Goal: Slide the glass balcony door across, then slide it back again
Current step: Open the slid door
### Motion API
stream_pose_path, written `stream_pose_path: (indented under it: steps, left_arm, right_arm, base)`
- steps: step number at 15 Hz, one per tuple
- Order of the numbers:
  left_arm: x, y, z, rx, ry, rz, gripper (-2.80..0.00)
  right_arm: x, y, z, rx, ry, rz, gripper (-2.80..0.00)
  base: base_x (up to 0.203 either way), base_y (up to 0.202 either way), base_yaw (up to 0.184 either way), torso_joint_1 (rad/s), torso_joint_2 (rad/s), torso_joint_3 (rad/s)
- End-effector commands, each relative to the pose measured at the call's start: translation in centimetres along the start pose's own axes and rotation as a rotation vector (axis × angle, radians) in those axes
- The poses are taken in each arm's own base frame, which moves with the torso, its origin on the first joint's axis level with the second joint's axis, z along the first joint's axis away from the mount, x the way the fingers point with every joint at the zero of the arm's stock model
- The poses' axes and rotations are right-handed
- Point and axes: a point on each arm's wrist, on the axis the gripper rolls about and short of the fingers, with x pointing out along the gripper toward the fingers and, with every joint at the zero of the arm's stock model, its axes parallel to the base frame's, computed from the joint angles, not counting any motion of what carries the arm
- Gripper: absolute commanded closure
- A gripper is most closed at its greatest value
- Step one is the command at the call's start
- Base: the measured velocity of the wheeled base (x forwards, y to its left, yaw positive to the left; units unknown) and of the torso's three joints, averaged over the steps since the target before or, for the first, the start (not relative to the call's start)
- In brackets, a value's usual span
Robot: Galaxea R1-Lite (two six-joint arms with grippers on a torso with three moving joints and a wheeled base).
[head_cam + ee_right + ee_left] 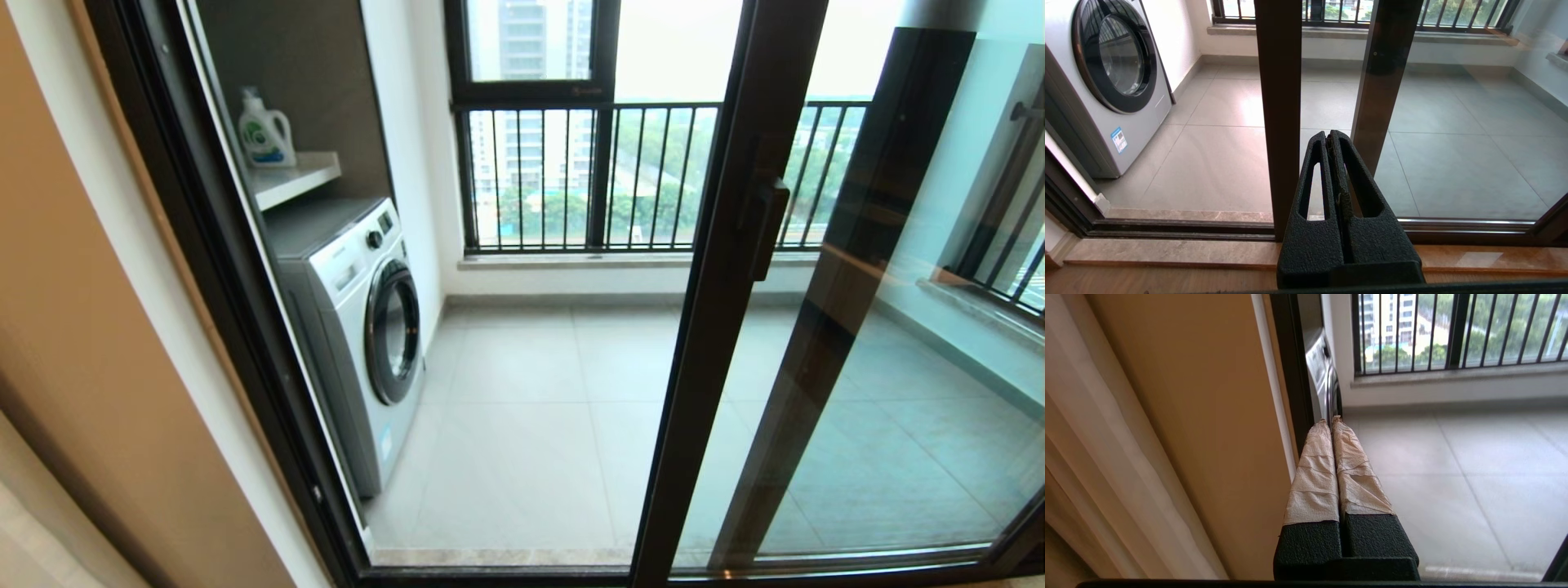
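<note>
The glass balcony door [709,327] stands partly slid across, and its dark brown upright carries the bar handle [767,230]. The doorway to the left of that upright is open. In the right wrist view the same upright [1281,122] rises just beyond my right gripper [1329,134], which is shut on nothing and held low, over the floor track, not touching the door. My left gripper [1329,419], its fingers wrapped in pale tape, is shut and empty; it points at the dark left jamb [1290,359]. Neither gripper shows in the head view.
A second dark-framed pane [857,286] stands behind the door on the right. A white washing machine [359,327] sits on the balcony's left under a shelf with a detergent bottle [264,131]. A railed window [588,180] closes the far side. A curtain [1106,457] hangs left.
</note>
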Motion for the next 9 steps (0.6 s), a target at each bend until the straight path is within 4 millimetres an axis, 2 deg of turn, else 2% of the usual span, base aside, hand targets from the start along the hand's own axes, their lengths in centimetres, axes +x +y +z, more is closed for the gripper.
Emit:
stream_pose_path:
  steps: [1, 3, 4, 6, 9]
  left_arm:
    - [0.7, -1.1, -5.7, 0.026, 0.081, -0.028, 0.0]
    - [1.6, -1.9, -9.1, 0.03, 0.139, -0.114, 0.0]
    - [1.6, -2.1, -9.7, 0.02, 0.158, -0.146, 0.0]
    - [1.7, -2.1, -9.3, -0.081, 0.134, -0.157, 0.0]
    - [1.6, -2.0, -9.4, -0.073, 0.134, -0.15, 0.0]
  right_arm:
    - [0.0, 0.0, 0.0, 0.0, 0.001, 0.001, 0.0]
    - [0.0, 0.0, 0.0, -0.002, 0.001, 0.001, 0.0]
    - [0.0, 0.0, 0.0, 0.0, 0.001, 0.001, 0.0]
    - [0.0, 0.0, 0.0, 0.0, 0.002, 0.001, 0.0]
    - [0.0, 0.0, 0.0, 0.0, 0.001, 0.001, 0.0]
  base:
    - [0.0, 0.0, 0.0, 0.0, 0.0, 0.0]
    - [0.0, 0.0, 0.0, 0.0, 0.0, 0.0]
    - [0.0, 0.0, 0.0, 0.0, 0.0, 0.0]
    - [0.0, 0.0, 0.0, 0.0, 0.0, 0.0]
    - [0.0, 0.0, 0.0, 0.0, 0.0, 0.0]
